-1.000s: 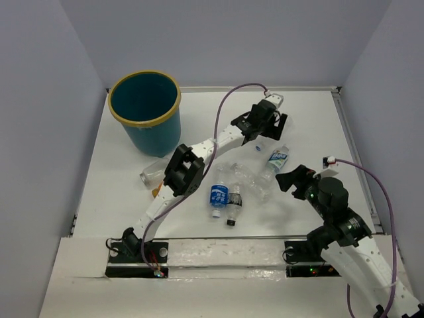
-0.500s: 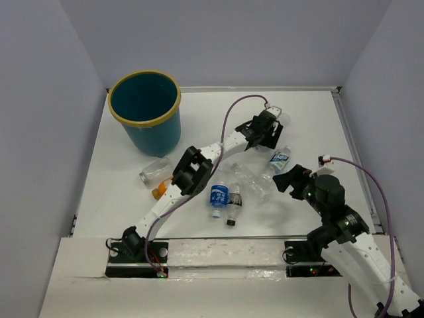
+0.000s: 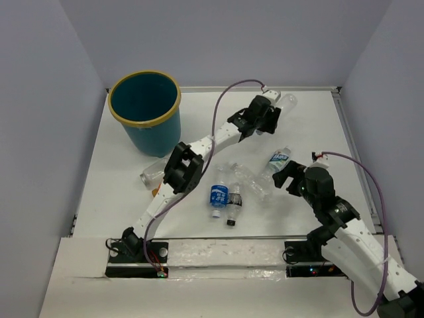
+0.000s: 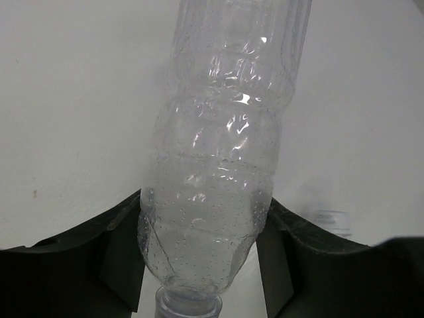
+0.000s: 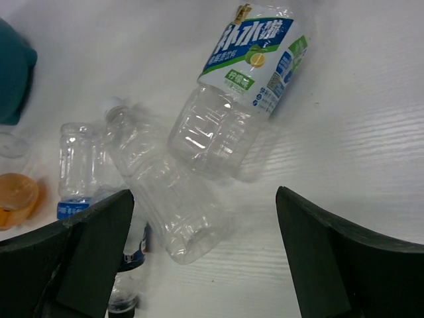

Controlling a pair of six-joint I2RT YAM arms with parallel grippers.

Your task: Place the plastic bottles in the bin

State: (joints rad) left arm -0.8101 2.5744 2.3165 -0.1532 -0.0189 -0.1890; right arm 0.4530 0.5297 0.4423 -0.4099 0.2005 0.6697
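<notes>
Clear plastic fills my left wrist view. A beaded, label-free bottle [image 4: 222, 146] sits between the pads of my left end effector [image 4: 202, 228], which is closed against both flanks at the shoulder, with the neck pointing back toward the wrist. I judge that grip suits a thin-walled bottle, since the shoulder is stiffer than the middle and less likely to buckle or slip. From above, this bottle pokes out past the end effector at the far side of the surface [image 3: 119, 199], well to the right of the bin [image 3: 156, 136]. It has yet to be carried leftward over the teal opening. Whether it is clear of the surface I cannot tell.

My right end effector [image 5: 204, 192] is spread wide and holds nothing. It hangs over a green-and-blue labelled bottle [image 5: 248, 79] and a crumpled clear one [image 5: 162, 199] that touches it, probably so the fingers can straddle one of them. A blue-labelled bottle [image 3: 218, 195] and a dark-labelled one [image 3: 234, 202] lie side by side. Another clear bottle [image 3: 152, 173] and an orange one [image 5: 16, 195] lie near the bin's foot. I see none inside the bin.
</notes>
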